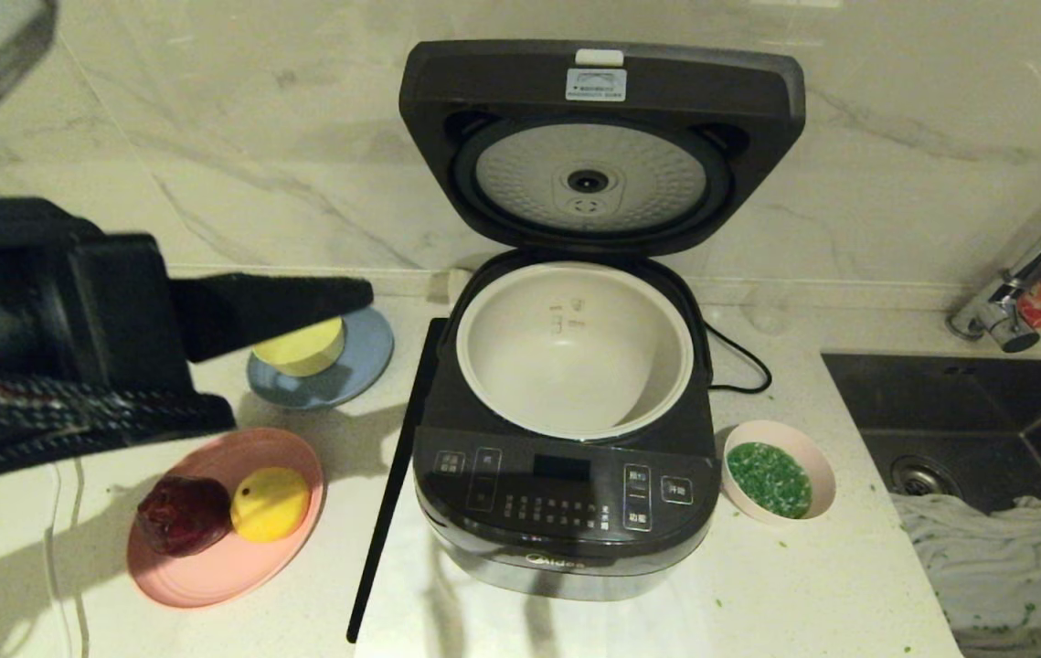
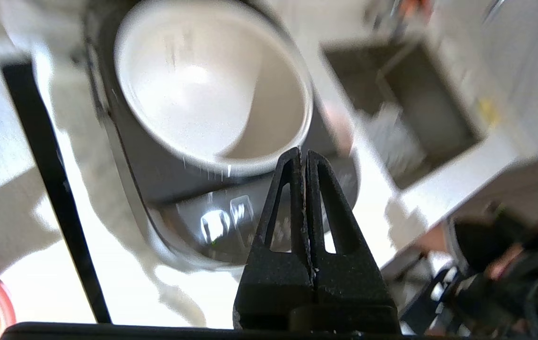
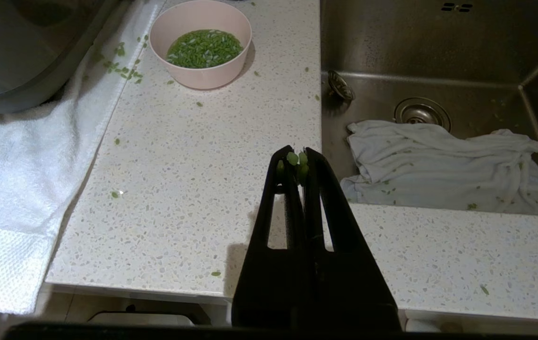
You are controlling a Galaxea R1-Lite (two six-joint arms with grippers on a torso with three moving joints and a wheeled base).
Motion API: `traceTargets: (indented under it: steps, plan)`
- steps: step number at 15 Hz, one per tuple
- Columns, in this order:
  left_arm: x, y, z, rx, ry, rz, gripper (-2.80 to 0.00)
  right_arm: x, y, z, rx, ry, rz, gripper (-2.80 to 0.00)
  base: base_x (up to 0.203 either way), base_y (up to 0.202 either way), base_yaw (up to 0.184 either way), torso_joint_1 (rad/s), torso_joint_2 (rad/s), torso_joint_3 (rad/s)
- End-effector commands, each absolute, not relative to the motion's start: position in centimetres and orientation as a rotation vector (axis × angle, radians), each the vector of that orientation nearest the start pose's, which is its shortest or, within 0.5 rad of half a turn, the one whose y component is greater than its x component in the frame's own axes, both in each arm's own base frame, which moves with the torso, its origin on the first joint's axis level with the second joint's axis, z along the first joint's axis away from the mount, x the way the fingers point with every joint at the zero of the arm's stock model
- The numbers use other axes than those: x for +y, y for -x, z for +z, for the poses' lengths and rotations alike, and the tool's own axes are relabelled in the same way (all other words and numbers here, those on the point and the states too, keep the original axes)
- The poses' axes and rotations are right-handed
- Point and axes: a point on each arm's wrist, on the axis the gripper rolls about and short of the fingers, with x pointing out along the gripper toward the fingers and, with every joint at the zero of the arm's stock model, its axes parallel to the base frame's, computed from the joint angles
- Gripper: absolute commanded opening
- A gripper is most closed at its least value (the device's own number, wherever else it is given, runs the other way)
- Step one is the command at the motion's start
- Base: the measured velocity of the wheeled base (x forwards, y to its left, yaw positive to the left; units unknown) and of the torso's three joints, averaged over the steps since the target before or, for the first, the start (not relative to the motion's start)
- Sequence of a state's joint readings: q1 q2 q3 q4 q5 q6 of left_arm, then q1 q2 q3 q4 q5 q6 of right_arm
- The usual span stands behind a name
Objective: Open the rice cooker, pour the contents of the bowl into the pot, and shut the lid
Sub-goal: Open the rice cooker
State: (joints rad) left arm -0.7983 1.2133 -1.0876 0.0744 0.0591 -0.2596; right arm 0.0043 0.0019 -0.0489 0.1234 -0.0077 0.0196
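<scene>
The bowl (image 3: 200,43) sits well ahead of the closed right hand (image 3: 299,158).

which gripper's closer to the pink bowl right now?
Right, by my read. The right gripper hangs over the counter edge by the sink, with the bowl ahead of it. The left gripper is left of the rice cooker, over the yellow bowl.

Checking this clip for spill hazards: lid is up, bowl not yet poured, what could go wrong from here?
1. The bowl is well filled with green bits; loose ones already litter the counter, so lifting or tipping may scatter more.
2. It stands near the sink; a nudge could send it in.
3. Bits cling to the shut right gripper and may drop.
</scene>
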Motion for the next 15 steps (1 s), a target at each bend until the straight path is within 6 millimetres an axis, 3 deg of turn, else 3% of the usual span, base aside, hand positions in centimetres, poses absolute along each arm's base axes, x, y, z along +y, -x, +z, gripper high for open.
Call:
traceTargets:
  steps: [1,6,11,15]
  plan:
    - [-15.1,-14.6,28.2,0.379,0.107,-0.697,-2.8,0.0,2.7,7.6,0.077,-0.019,-0.004,-2.8,0.0,0.0,0.0,0.0,0.0,0.0]
    - [-20.4,-19.4,26.5,0.229,0.135,-0.572,-2.8,0.0,2.7,7.6,0.077,-0.019,-0.004,-2.8,0.0,0.0,0.0,0.0,0.0,0.0]
    - [-22.9,-21.5,29.5,0.071,0.185,-0.521,-2.8,0.0,2.7,7.6,0.077,-0.019,-0.004,-2.8,0.0,0.0,0.0,0.0,0.0,0.0]
    - [-24.7,-23.2,30.1,0.032,0.166,-0.501,-2.8,0.0,2.7,7.6,0.078,-0.019,-0.004,-2.8,0.0,0.0,0.0,0.0,0.0,0.0]
